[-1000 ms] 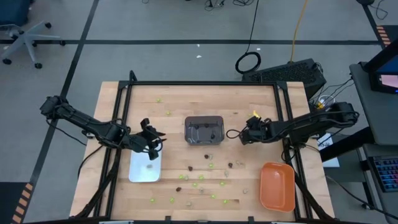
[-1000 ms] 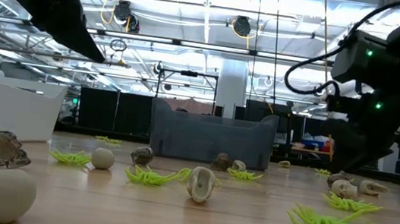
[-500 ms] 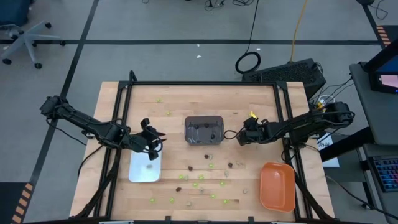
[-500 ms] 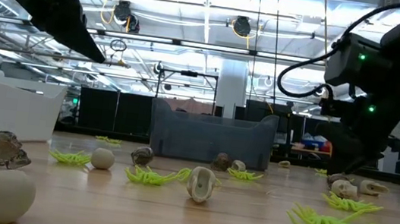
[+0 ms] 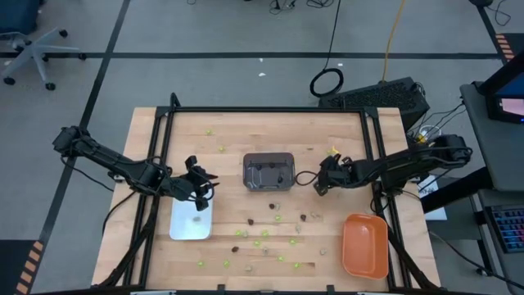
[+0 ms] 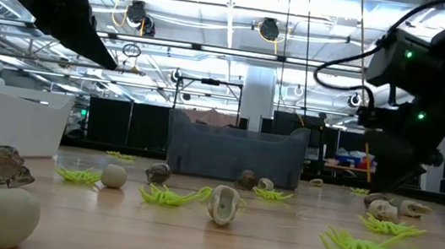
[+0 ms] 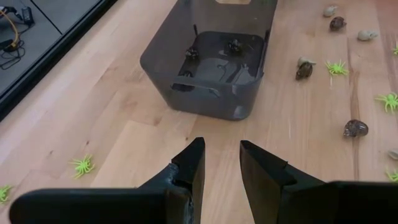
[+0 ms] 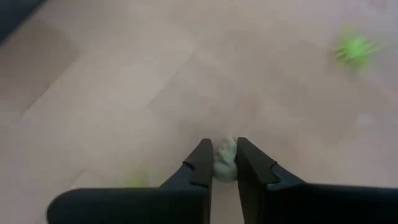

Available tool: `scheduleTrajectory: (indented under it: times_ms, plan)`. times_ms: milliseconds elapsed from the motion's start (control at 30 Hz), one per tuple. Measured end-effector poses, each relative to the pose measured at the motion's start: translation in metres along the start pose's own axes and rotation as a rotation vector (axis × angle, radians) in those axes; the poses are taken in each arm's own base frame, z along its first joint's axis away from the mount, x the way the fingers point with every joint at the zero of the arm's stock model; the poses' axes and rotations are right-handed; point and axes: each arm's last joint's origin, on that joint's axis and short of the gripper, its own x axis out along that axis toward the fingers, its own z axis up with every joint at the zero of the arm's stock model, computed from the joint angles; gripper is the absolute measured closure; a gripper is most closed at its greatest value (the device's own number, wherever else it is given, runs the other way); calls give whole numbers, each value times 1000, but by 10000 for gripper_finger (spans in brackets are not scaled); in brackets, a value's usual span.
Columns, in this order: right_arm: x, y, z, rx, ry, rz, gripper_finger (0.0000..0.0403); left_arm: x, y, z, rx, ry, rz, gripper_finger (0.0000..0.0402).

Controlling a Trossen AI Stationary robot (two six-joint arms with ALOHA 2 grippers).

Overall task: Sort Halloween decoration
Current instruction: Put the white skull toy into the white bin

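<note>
Right end effector (image 8: pixel 219 163), low over the desk (image 5: pixel 229 135) beside the dark grey tray (image 5: pixel 268 171), pinches a pale trinket (image 8: pixel 225 167) to lift it for sorting, while the left end effector (image 7: pixel 221 162) hovers part-open above the white tray (image 5: pixel 191 223).

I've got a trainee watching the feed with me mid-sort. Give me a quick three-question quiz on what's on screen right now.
1. True or false: the right gripper is closed on a small pale trinket.
2. Which tray sits below the left gripper in the high view? A) orange tray B) white tray C) dark grey tray
3. Fill in: the left wrist view looks at the dark grey tray, which already holds a few ____ trinkets.

Key
1. True; its fingers pinch the pale piece just above the table.
2. B, the white tray; the orange tray lies near the right arm.
3. Dark.
</note>
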Motion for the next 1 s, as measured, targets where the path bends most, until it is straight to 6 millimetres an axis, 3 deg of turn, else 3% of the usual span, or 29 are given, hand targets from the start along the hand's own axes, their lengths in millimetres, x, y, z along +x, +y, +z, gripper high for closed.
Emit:
scheduleTrajectory:
  times_ms: [233,433,633,1000]
  plan:
    - [-30,6,9,-48,-113,205,395,0,0,0,0,0,1,301]
    - [-49,26,13,-129,-284,397,402,0,0,0,-2,-3,1,301]
    - [-57,44,13,-185,-391,511,401,0,-1,2,-13,-20,-6,301]
    - [-61,48,14,-211,-382,596,401,0,-1,3,-16,-30,5,301]
